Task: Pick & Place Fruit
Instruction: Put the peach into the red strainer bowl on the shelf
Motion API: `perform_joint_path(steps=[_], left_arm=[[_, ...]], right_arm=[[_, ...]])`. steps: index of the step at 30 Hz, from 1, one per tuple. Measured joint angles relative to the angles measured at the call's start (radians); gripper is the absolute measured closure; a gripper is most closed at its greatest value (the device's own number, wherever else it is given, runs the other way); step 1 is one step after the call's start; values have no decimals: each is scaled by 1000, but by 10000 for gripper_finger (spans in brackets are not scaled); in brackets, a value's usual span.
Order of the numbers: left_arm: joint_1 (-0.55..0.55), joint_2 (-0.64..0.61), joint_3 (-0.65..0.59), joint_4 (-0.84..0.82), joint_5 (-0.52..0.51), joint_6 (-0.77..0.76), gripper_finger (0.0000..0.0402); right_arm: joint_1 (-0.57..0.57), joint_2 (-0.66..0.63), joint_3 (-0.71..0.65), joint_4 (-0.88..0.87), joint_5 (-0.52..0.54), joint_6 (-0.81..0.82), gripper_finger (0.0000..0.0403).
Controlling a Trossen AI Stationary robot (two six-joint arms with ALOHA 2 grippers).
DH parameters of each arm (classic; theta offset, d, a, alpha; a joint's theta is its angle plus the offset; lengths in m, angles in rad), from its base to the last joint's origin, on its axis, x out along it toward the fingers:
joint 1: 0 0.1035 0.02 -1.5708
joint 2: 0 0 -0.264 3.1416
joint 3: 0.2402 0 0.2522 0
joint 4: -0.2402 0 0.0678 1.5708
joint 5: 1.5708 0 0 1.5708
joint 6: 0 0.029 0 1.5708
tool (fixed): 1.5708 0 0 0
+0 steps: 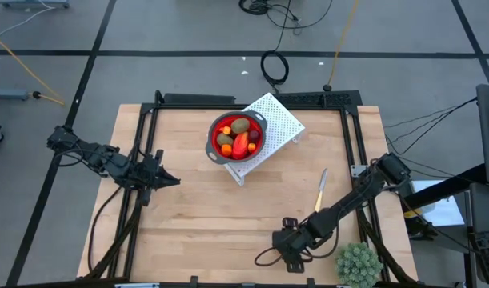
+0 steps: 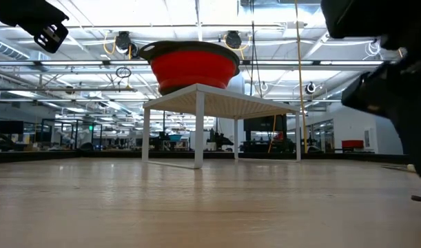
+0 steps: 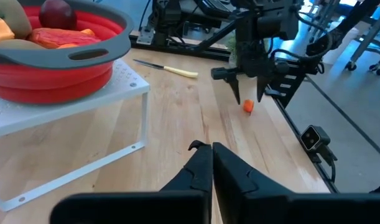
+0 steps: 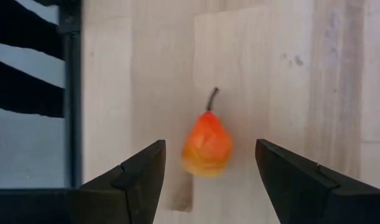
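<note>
A red bowl [image 1: 237, 136] with a grey rim stands on a white perforated rack [image 1: 278, 120] in the upper middle of the high view, toward the far edge of the wooden surface [image 1: 212, 216]. The bowl holds a heap of fruit [image 1: 238, 138]: an olive-brown oval, a dark red ball, small orange pieces and a longer red-orange piece across the middle. One more fruit, a small orange pear [image 4: 206, 144] with a short stem, lies alone on the bare wood near the lower middle of the high view, where the arm hides it; the right wrist view shows it between the spread fingers of the right claw [image 4: 208, 177], which hangs open just above it without touching. The left wrist view shows the same pear as an orange speck just below that claw. The left claw [image 1: 169, 181] sits at the left side of the surface, well apart from the bowl, its fingers pressed together and holding nothing. A knife with a pale yellow handle [image 1: 321, 190] lies right of centre, and a spiky green plant ball [image 1: 358, 264] sits at the lower right corner. A dark frame edges the surface; the floor around it is grey with dark lines and loose cables. The low view looks across the wood to a large hall with ceiling lights.
</note>
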State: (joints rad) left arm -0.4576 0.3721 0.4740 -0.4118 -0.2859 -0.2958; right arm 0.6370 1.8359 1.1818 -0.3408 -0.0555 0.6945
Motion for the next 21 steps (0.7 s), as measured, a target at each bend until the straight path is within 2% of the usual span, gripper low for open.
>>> perform_joint_path(steps=[9,16,21], left_arm=[[0,0,0,0,-3,-4,385],[0,0,0,0,-3,-5,400],[0,0,0,0,-3,-6,385]], right_arm=[[0,0,-53,31,2,-29,161],[0,-1,-72,44,8,-57,161],[-1,-1,-74,51,45,-80,161]])
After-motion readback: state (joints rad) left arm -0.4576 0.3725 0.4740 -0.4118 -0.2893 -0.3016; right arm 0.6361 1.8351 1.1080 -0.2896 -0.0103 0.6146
